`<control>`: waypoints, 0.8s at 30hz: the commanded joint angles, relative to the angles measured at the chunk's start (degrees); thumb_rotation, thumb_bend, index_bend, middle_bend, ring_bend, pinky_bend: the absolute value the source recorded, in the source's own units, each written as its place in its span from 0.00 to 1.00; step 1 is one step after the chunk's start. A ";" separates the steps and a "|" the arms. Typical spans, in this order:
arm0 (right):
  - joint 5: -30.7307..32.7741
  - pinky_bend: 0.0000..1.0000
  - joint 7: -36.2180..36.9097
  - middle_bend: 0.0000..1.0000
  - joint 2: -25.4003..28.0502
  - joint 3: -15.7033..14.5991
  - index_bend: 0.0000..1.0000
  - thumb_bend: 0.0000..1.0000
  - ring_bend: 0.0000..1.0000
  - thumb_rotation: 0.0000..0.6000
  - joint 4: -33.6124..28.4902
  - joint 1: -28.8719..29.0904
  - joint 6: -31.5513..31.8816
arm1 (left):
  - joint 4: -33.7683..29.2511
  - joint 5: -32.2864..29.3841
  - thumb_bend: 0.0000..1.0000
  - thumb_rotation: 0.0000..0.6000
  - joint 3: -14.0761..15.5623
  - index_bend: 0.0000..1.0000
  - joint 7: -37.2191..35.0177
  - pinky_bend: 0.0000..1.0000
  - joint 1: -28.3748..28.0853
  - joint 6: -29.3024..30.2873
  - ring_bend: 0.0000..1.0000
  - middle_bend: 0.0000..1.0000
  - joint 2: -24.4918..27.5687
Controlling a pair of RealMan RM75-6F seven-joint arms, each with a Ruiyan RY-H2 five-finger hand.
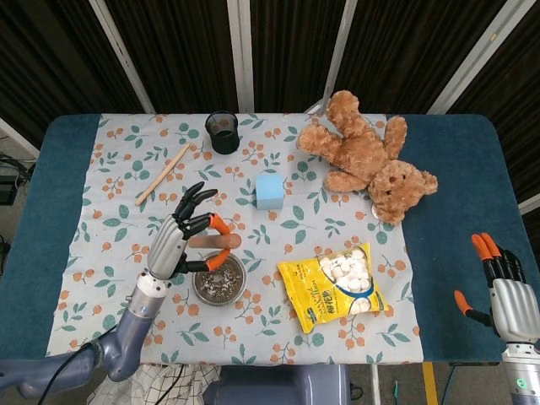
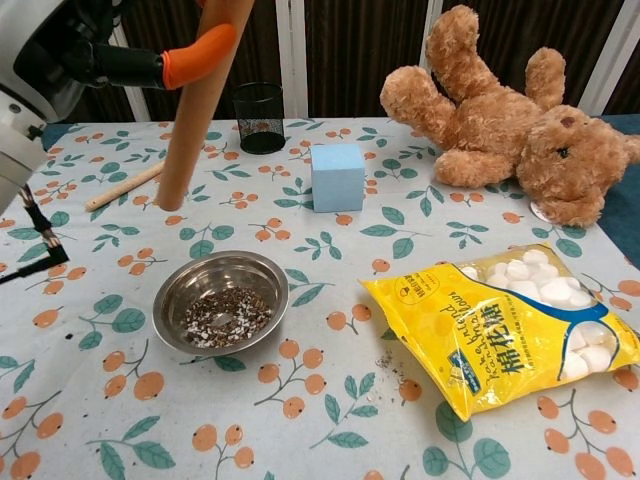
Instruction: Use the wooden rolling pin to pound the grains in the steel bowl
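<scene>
Steel bowl (image 2: 221, 300) sits front-left on the cloth (image 1: 110, 211), grains (image 2: 226, 318) in it. Wooden rolling pin (image 2: 200, 105) is held by the left hand (image 1: 180, 235) above the bowl, tilted, lower end clear of the grains and left of bowl centre. Snack bag (image 2: 505, 327) lies right of the bowl. Cube (image 2: 336, 176) behind the bowl, mesh cup (image 2: 259, 116) further back. Thin stick (image 1: 163, 174) back-left. Teddy bear (image 2: 505, 120) back-right. Right hand (image 1: 506, 293) over the table's front-right corner.

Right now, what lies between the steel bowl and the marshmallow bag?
Nothing: chest view shows only bare cloth between bowl and bag.
</scene>
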 commanded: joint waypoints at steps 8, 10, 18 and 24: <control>0.18 0.00 -0.37 0.00 -0.05 -0.08 0.00 0.36 0.00 1.00 -0.15 0.00 -0.17 | 7.96 -5.96 0.78 1.00 2.34 0.60 15.03 0.01 1.15 -11.34 0.15 0.66 12.77; 0.16 0.00 -0.51 0.00 -0.07 -0.13 0.00 0.36 0.00 1.00 -0.16 -0.06 -0.09 | 10.65 -6.60 0.78 1.00 3.58 0.60 15.65 0.02 1.73 -12.62 0.15 0.66 13.07; 0.14 0.00 -0.69 0.00 -0.34 -0.54 0.00 0.36 0.00 1.00 0.06 -0.51 0.21 | 18.56 -8.52 0.77 1.00 7.00 0.60 15.67 0.02 3.94 -15.38 0.15 0.65 11.06; -0.26 0.00 -0.54 0.00 -0.69 -0.89 0.00 0.36 0.00 1.00 0.53 -0.87 0.63 | 21.70 -9.02 0.76 1.00 7.85 0.59 14.35 0.02 4.63 -15.89 0.15 0.64 9.23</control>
